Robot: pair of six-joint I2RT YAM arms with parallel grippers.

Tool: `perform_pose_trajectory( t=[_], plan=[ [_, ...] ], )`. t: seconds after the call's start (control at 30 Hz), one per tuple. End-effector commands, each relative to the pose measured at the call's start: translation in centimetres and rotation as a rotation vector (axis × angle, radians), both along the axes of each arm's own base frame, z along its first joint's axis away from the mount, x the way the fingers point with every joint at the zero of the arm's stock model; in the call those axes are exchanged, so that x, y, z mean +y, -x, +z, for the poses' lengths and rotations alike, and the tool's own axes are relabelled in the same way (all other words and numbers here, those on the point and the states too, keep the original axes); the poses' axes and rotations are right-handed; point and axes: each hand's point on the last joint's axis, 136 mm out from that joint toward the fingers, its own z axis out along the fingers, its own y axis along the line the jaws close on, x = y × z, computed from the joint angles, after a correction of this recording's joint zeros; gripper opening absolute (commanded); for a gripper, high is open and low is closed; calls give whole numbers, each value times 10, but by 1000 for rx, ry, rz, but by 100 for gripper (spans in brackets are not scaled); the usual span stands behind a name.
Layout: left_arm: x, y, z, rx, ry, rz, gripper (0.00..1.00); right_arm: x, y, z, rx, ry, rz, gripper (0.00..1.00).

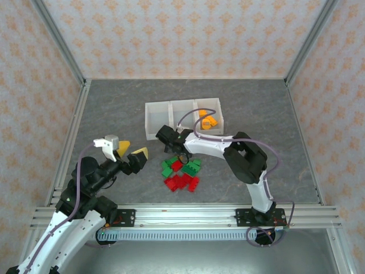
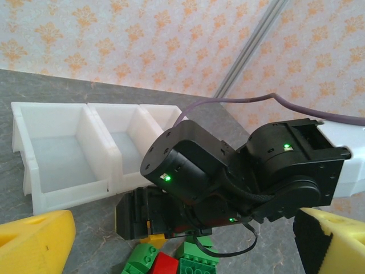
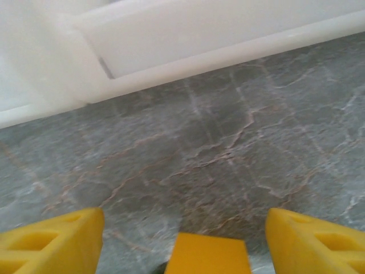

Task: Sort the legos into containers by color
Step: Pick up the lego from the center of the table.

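The three joined translucent white open-top plastic bins (image 1: 158,119) are set mid-table on the grey marbled table (image 1: 114,114), toward its far edge. Small orange studded plastic bricks (image 1: 208,121) are seen in the compartment nearest the right edge. A loose pile of red and green bricks (image 1: 182,174) is left closer to the near edge. The right gripper (image 1: 167,138) is held low between pile and bins, jaws apart, with an orange piece (image 3: 208,256), probably a brick, framed between them but not clamped. The left gripper (image 1: 131,149) is held still well off to the left, jaws likewise apart and empty. Should the right jaws be closed off-centre, the piece could be squeezed out and skid away
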Motion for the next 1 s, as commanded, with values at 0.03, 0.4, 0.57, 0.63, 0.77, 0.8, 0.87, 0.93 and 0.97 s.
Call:
perform_pose_trajectory(
  t=[0.03, 0.4, 0.57, 0.63, 0.77, 0.8, 0.87, 0.93, 0.97],
  plan=[
    [-1, -2, 4, -27, 4, 1, 99, -18, -3, 4, -25, 110, -39, 73],
    [-2, -2, 3, -22, 0, -1, 99, -6, 5, -10, 32, 95, 25, 38],
    [-3, -4, 0, -10, -6, -2, 99, -2, 4, 1, 22, 67, 27, 27],
    [-3, -5, -2, -3, -10, -3, 99, 8, 1, 16, 4, 20, 51, 19],
    [-4, -7, -5, 9, -20, -4, 99, 30, -6, 54, -40, -82, 106, 17],
    [-3, -7, -4, 7, -20, -1, 99, 34, -9, 66, -57, -93, 121, 17],
    [-1, -7, -3, 4, -19, 12, 99, 38, -14, 87, -94, -90, 149, 18],
    [3, -7, -2, -3, -15, 33, 99, 37, -25, 109, -127, -73, 176, 17],
    [4, -7, -1, -6, -14, 42, 99, 35, -30, 118, -140, -66, 183, 16]
  ],
)
